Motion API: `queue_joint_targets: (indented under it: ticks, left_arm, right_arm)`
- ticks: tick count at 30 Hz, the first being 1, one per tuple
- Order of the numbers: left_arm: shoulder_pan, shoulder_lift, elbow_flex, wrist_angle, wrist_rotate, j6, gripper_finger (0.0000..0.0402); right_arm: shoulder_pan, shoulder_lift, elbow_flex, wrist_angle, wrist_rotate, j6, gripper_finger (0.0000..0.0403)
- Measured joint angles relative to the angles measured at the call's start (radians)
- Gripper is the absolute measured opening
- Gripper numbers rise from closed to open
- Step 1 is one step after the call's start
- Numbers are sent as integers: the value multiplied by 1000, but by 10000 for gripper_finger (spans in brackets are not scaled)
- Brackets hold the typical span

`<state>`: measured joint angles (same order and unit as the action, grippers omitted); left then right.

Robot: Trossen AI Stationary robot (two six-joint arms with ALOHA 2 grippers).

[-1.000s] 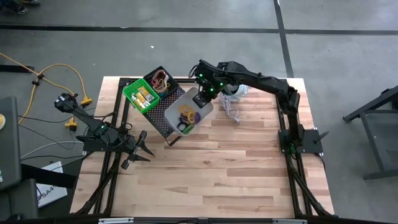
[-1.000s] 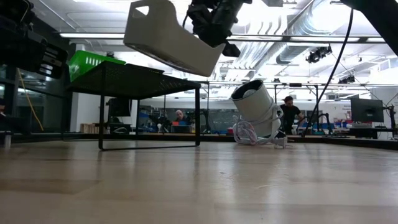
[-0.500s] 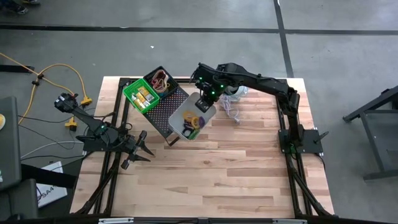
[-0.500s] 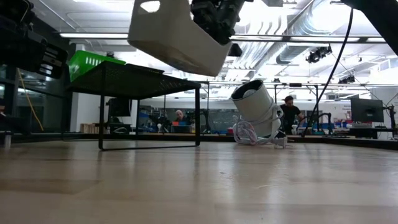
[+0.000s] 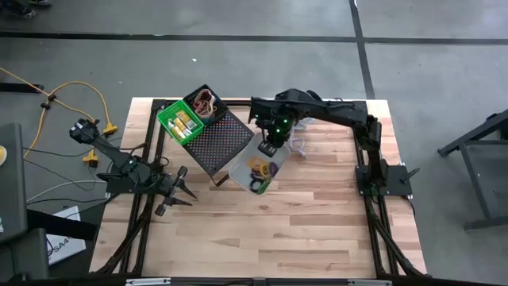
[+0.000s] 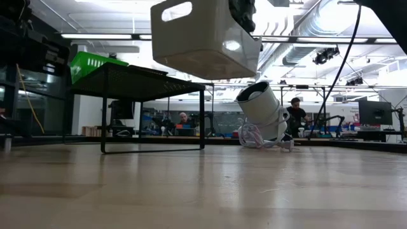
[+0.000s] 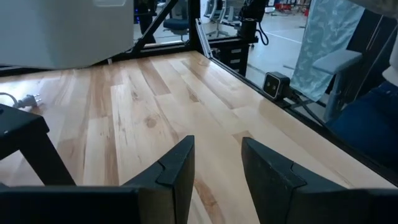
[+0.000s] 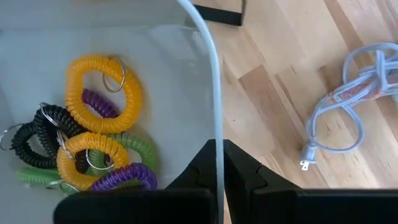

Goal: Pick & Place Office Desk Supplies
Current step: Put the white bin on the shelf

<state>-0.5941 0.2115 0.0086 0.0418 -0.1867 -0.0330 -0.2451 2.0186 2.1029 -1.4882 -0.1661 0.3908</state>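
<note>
A pale grey bin (image 5: 255, 165) hangs in the air just right of the black mesh rack (image 5: 216, 143), with my right gripper (image 5: 271, 145) shut on it. Inside lie several coiled elastic loops (image 8: 99, 134), orange, purple, green and black. In the low view the bin (image 6: 203, 38) floats high above the table. A green bin (image 5: 178, 123) with yellow pieces and a black bin (image 5: 205, 103) with loops stand on the rack's far left part. My left gripper (image 5: 179, 191) waits open at the table's left side, nothing between its fingers (image 7: 180, 168). My right gripper pinches the grey bin's thin side wall (image 8: 216, 118) at its rim, one finger inside the bin and one outside. The fingers come from above, pointing steeply down. The bin is lifted clear of table and rack and hangs nearly level, its open top up.
A round white-and-black device (image 5: 302, 119) lies tilted at the far middle of the table, its grey cord and plug (image 8: 345, 109) spread just right of the bin. The rack's legs (image 6: 202, 117) stand on the table. Bare wood lies toward the near edge.
My right gripper has carried the grey bin off from above the rack's right corner, toward the table's near and right edges. The wrist has tipped further down, and the bin, tilted before, now hangs nearly level. The gripper stays shut on its wall.
</note>
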Motion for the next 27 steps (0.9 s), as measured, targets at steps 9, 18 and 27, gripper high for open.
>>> queue_joint_targets:
  ticks: [9, 18, 27]
  left_arm:
    - [2, 0, 0, 30, 0, -164, 128]
    - [2, 1, 83, 48, 9, -179, 128]
    - [2, 74, 351, -173, -16, -70, 128]
  right_arm:
    - [24, 0, 0, 12, 6, 19, 4]
    - [24, 0, 0, 39, 7, 58, 4]
    - [24, 0, 0, 55, 6, 80, 4]
